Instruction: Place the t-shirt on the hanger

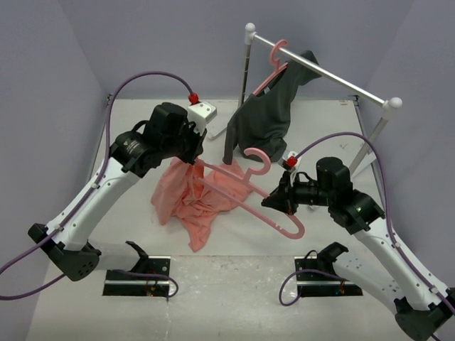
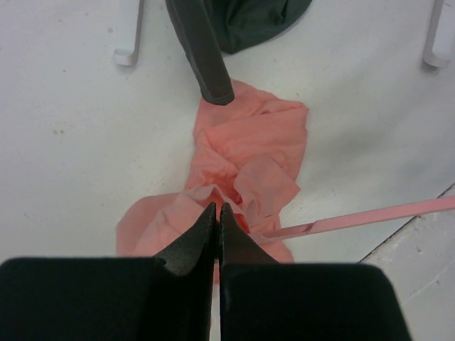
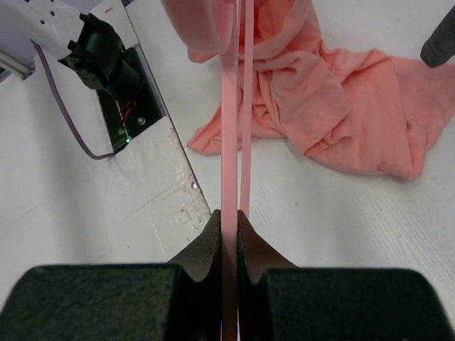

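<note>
Left claw (image 2: 217, 209) is clamped on the t-shirt (image 2: 249, 142), which lies bunched on the table (image 2: 71, 106). Right claw (image 3: 229, 217) is clamped on the hanger (image 3: 229, 142) — far end reaching the cloth.

Overhead, wrists close, apparently downward, t-shirt (image 1: 188, 202) in left claw only

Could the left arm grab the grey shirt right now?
Probably not yet. The grey shirt hangs just beyond it with nothing between, but the left gripper is shut on the t-shirt, so it would have to let go first.
</note>
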Robot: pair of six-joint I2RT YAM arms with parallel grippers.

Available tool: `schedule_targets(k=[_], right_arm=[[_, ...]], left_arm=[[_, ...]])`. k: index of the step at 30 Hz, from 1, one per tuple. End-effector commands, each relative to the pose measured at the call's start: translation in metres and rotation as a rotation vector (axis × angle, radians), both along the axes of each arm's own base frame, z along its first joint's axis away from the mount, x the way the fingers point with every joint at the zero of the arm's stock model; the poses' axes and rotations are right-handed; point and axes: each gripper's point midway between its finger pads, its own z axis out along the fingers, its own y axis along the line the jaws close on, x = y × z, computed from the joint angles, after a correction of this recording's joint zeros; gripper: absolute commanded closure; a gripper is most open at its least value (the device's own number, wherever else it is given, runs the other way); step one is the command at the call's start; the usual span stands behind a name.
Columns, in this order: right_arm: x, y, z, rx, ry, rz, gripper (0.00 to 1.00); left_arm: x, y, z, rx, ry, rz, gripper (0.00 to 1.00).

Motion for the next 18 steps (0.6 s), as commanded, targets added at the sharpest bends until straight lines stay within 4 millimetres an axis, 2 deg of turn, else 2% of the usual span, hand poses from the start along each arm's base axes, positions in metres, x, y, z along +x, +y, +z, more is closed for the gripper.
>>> schedule_targets(k=[1, 2, 4, 5, 7, 9, 11, 14, 15, 18], right_arm=[[0.018, 0.016, 0.036, 0.086, -0.216, 0.074, 1.00], [0.029, 0.017, 0.036, 0.068, -0.260, 0.060, 1.00], [0.037, 0.021, 0.040, 0.067, -0.351, 0.089, 1.00], [0.033, 0.023, 0.037, 0.073, -0.338, 0.118, 1.00], [0.033, 0.030, 0.033, 0.072, -0.469, 0.236, 1.00], [0.025, 0.034, 0.031, 0.082, -0.526, 0.340, 1.00], [0.009, 0.035, 0.029, 0.095, -0.589, 0.487, 1.00], [0.004, 0.027, 0.032, 0.132, -0.596, 0.552, 1.00], [0.007, 0.021, 0.034, 0.147, -0.600, 0.548, 1.00], [0.032, 0.009, 0.026, 0.074, -0.603, 0.442, 1.00]], left_arm=[[-0.018, -0.022, 0.016, -0.052, -0.027, -0.142, 1.00], [-0.024, -0.024, 0.020, -0.058, -0.032, -0.162, 1.00], [-0.031, -0.026, 0.030, -0.069, -0.052, -0.186, 1.00], [-0.036, -0.027, 0.032, -0.076, -0.051, -0.200, 1.00], [-0.048, -0.026, 0.044, -0.108, -0.072, -0.246, 1.00], [-0.051, -0.023, 0.052, -0.106, -0.105, -0.263, 1.00], [-0.056, -0.019, 0.058, -0.108, -0.134, -0.276, 1.00], [-0.066, -0.017, 0.068, -0.122, -0.162, -0.307, 1.00], [-0.070, -0.016, 0.071, -0.127, -0.170, -0.321, 1.00], [-0.076, -0.011, 0.079, -0.132, -0.191, -0.321, 1.00]])
